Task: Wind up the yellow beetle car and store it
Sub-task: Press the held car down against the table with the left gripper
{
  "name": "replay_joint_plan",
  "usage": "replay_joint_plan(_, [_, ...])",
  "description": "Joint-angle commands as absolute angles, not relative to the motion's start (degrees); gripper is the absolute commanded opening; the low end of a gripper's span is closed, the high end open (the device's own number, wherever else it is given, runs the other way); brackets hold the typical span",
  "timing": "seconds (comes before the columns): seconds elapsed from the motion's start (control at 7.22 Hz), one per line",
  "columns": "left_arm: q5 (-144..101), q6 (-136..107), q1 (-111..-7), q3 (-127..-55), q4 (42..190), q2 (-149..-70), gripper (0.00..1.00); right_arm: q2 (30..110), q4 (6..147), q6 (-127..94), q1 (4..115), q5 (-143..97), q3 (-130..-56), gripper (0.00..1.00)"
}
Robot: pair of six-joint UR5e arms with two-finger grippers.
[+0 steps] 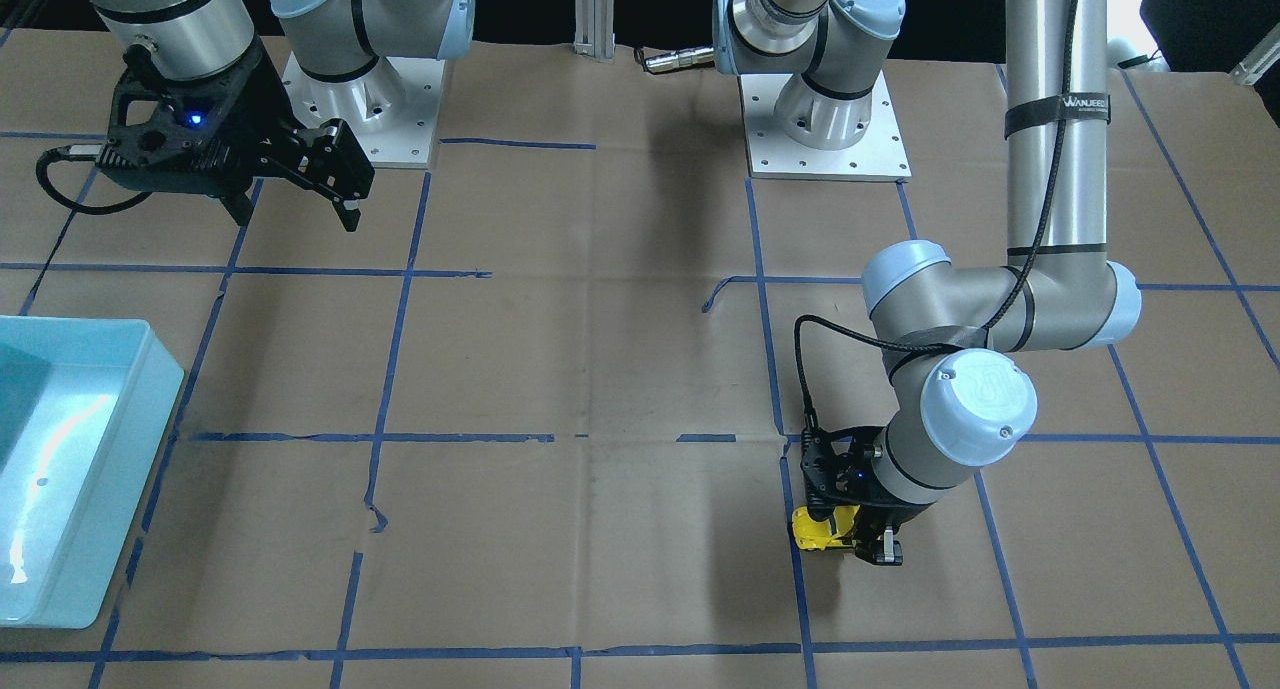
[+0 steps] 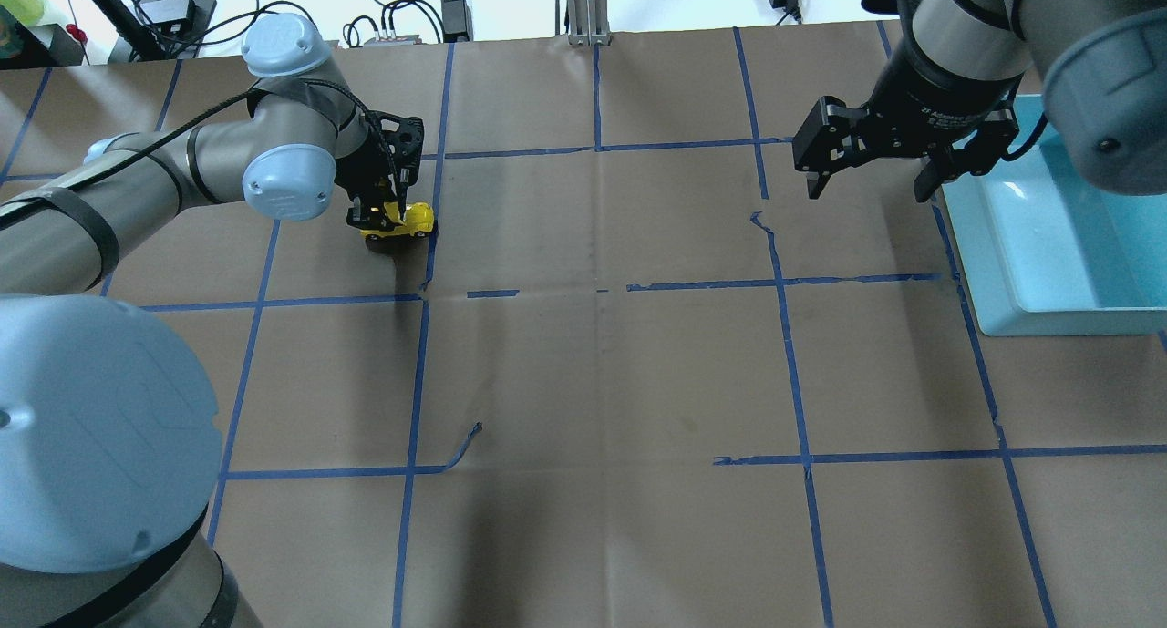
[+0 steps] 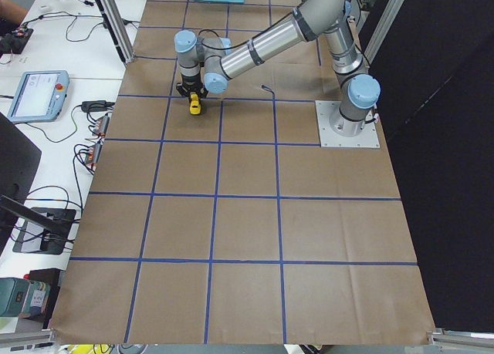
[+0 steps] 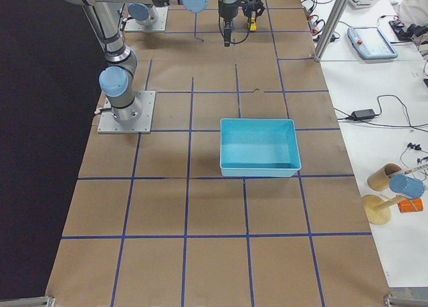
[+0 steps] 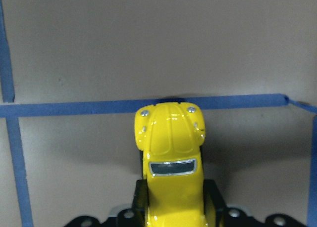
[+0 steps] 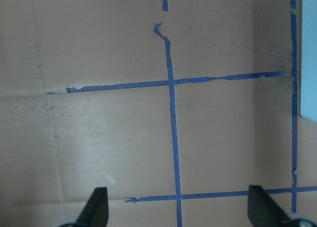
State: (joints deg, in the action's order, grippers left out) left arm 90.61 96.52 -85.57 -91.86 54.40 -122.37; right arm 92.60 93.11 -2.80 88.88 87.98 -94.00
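The yellow beetle car (image 2: pixel 406 221) is held low over the brown paper at the far left of the table by my left gripper (image 2: pixel 385 214), which is shut on its rear half. In the left wrist view the car (image 5: pixel 171 158) points away from the camera, its nose at a blue tape line, with black fingers (image 5: pixel 214 200) against its sides. It also shows in the front view (image 1: pixel 822 529) beside the left gripper (image 1: pixel 862 541). I cannot tell whether its wheels touch the paper. My right gripper (image 2: pixel 868 187) hangs open and empty above the table, far from the car.
A light-blue bin (image 2: pixel 1048 245) stands at the right edge of the table, just right of the right gripper; it also shows in the front view (image 1: pixel 95 469). Blue tape lines grid the brown paper. The arm bases (image 1: pixel 825 154) stand at the robot's side.
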Motion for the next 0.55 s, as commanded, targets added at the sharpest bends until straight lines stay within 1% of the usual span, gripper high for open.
replay_joint_plan(0.0, [90.5,96.8,-85.5,-91.8,54.4,-122.9,0.00,92.2,93.3,-1.4,88.9,88.1,-94.1,1.00])
replay_joint_plan(0.42, [90.7,96.9,-85.4,-91.7,54.4,-123.2,0.00,91.4,94.0,0.0,88.9,88.5,-94.8,1.00])
